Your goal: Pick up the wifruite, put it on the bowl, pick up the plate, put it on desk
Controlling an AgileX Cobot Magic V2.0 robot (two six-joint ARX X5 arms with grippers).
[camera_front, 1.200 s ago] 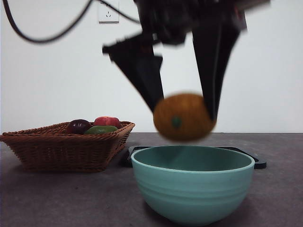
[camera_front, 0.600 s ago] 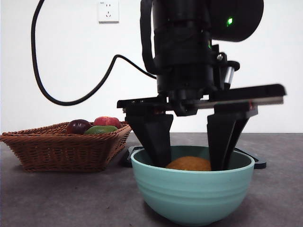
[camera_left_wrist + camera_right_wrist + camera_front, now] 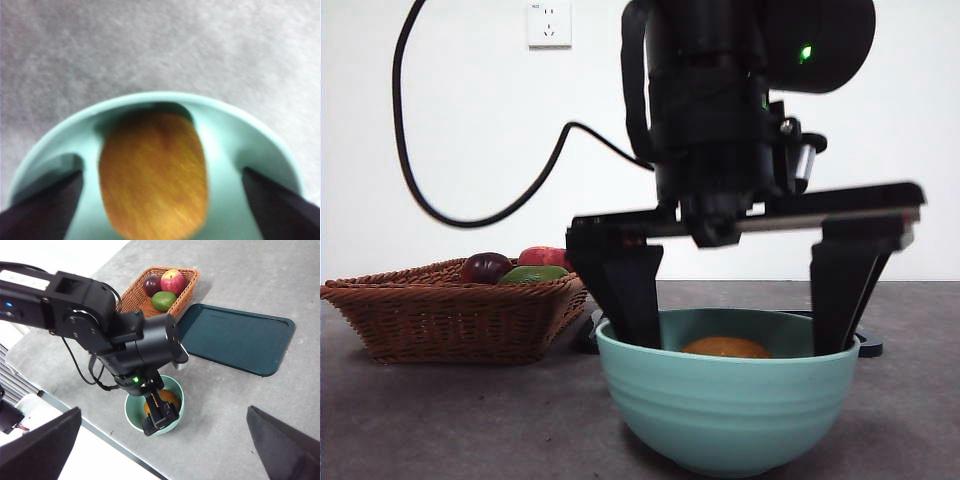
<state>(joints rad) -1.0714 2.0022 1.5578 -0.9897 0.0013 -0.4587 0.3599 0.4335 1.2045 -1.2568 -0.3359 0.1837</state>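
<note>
The left gripper point(image 3: 740, 320) hangs inside the mint-green bowl point(image 3: 728, 405), its jaws spread wide to either side of the wifruite point(image 3: 725, 347), which lies loose on the bowl's bottom, touched by neither jaw. The fruit step looks done. Behind the bowl, beside a wicker basket point(image 3: 450, 315) of other fruit, the dark teal plate point(image 3: 234, 337) sits flat on the desk point(image 3: 440, 420). The right gripper point(image 3: 165, 440) waits high above the table, jaws apart. Next, by my reckoning: lift clear of the bowl, then take the plate by its thin rim.
</note>
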